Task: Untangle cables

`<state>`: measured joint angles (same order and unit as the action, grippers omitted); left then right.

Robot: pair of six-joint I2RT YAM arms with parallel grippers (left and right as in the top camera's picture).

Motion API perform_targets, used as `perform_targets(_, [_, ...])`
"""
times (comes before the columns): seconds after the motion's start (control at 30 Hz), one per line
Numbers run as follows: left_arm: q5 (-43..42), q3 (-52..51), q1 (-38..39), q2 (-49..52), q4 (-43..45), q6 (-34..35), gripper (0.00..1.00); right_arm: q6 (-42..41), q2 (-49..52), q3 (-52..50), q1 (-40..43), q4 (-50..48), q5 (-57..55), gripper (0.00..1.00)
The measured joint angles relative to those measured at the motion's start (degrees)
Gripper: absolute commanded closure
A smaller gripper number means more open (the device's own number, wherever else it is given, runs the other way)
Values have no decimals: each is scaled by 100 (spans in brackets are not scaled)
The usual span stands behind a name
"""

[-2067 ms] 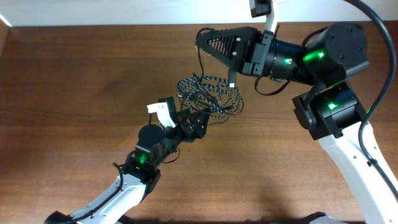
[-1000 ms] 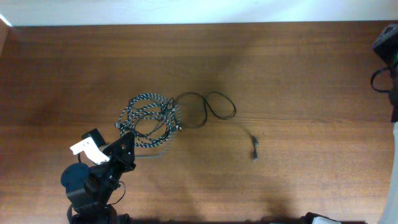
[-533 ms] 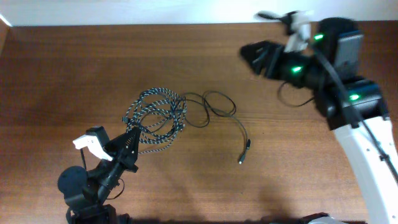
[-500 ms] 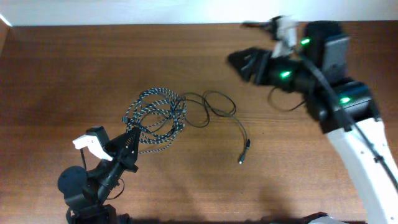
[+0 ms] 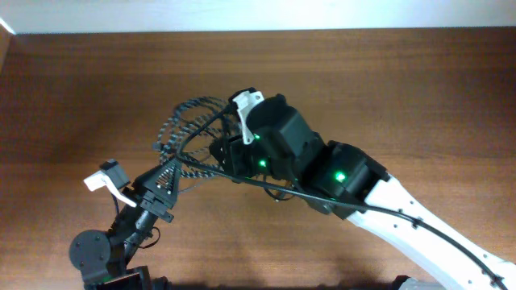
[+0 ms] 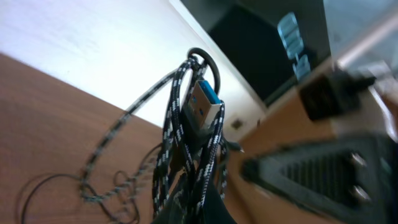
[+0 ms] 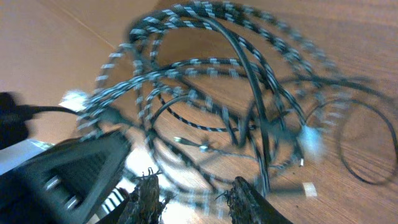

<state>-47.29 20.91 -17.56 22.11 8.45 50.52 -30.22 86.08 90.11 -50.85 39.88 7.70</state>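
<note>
The speckled cable (image 5: 190,111) is a loose bundle of loops left of centre. My left gripper (image 5: 167,179) is shut on several of its strands (image 6: 176,130), which run up from the jaws to a blue-tongued USB plug (image 6: 202,104). My right gripper (image 5: 219,153) hovers right beside the bundle. In the right wrist view its fingers (image 7: 147,198) stand apart, with speckled loops (image 7: 205,68) lying blurred just beyond them and nothing gripped. The thin black cable (image 7: 367,146) loops off to the right; in the overhead view the right arm hides most of it.
The brown wooden table (image 5: 81,89) stretches out on all sides, with a pale wall strip (image 5: 242,14) along its far edge. The right arm (image 5: 387,209) lies diagonally from the bottom right corner to the centre. A white tag (image 5: 103,179) sticks out from the left wrist.
The right arm has swung from the far right down to the centre, over the cables and close to the left gripper. The speckled bundle has moved to the left, now held by the left gripper.
</note>
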Motion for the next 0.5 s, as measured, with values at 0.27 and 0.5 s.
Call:
perform_targets(0.27, [-603,0,0,2,-476,-1335,100,1659,44,2,-170,-358,514,61])
perform_targets(0.5, [-1067,0,0,2,-501,-2037,100,2459,44,2,-175,-396,-103,66])
